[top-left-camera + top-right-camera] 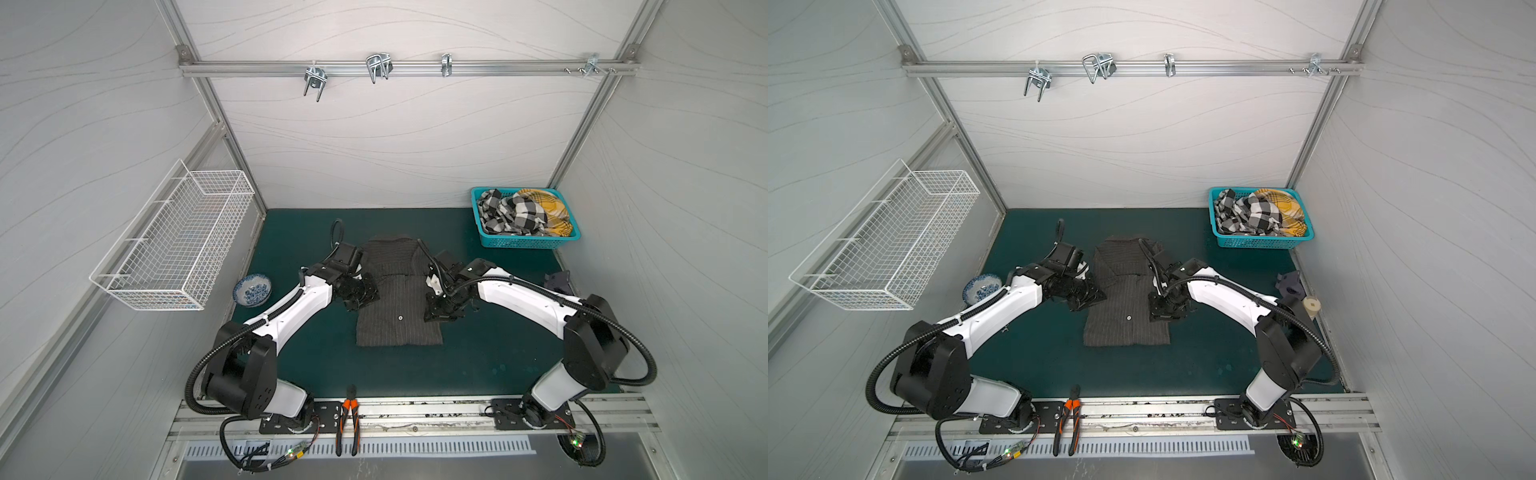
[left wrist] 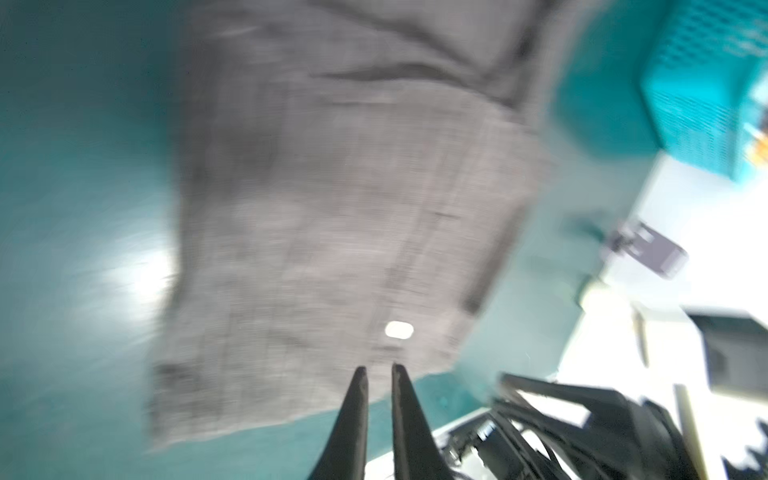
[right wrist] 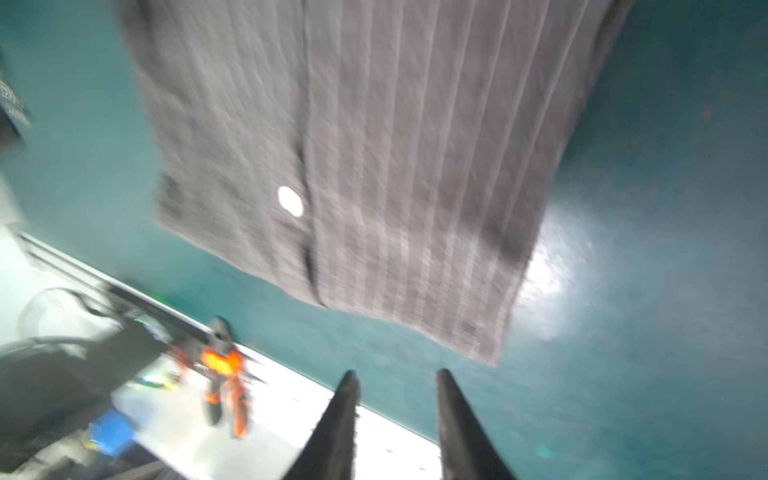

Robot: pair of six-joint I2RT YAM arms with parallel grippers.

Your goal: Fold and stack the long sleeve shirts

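My left gripper [image 2: 378, 368] is nearly closed and empty. My right gripper [image 3: 397, 374] is slightly parted and also empty. Both hover at the sides of the dark charcoal pinstriped cloth shirt [image 1: 399, 299]. It lies mid-table as a narrow rectangle, probably ready for its crosswise fold. Beyond it, the teal plastic basket [image 1: 523, 243] holds crumpled checked cloths [image 1: 519, 212].

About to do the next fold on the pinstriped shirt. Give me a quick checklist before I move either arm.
1. Shirt flat on the mat, no sleeve sticking out: ok.
2. Left gripper empty: ok, jaws almost together, nothing between.
3. Right gripper empty: ok, jaws apart, nothing between.
4. Hold on the cloth for folding: not ok, neither gripper has any.
5. Height of the jaws over the cloth: ok, both grippers are well clear of it.
6. Basket of plaid clothes apart from the shirt: ok.
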